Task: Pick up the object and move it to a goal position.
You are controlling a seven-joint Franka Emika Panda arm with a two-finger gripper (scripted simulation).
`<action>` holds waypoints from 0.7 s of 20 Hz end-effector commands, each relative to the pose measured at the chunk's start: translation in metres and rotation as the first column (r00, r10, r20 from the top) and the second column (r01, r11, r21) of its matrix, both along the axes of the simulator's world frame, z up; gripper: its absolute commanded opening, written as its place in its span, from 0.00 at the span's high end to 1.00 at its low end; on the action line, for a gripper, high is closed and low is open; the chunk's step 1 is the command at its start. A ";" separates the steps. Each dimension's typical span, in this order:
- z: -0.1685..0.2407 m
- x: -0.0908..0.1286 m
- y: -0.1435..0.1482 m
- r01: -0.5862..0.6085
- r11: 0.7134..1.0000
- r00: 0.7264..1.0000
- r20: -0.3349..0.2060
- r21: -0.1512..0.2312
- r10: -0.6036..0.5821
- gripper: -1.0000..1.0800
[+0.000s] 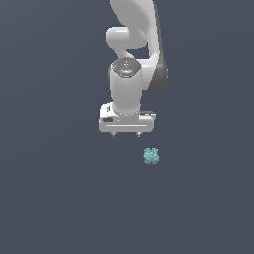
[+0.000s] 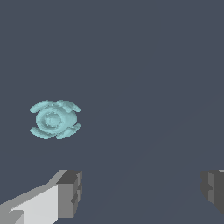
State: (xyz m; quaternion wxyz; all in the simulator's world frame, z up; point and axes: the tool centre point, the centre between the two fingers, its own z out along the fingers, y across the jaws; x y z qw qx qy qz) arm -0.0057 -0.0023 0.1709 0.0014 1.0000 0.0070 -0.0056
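Arm [image 1: 133, 44] is cut off by exterior view's upper edge, base unseen. Gripper [image 1: 126, 134] fingers [image 2: 70, 192] are cropped in wrist view, one nearly gone at the frame edge. Object [image 1: 151, 156] beside gripper: large enough there for surface detail.

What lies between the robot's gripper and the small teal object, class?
Nothing: only bare dark ground separates the gripper from the teal object, as the exterior view shows. The wrist view agrees, with an empty gap between the object and the open fingers.
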 end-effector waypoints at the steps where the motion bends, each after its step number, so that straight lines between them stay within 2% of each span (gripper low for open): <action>1: 0.000 0.000 0.000 0.000 1.000 1.000 0.000 0.000 0.000 0.04; 14: -0.013 -0.004 0.010 -0.007 1.000 1.000 -0.021 -0.020 0.006 0.04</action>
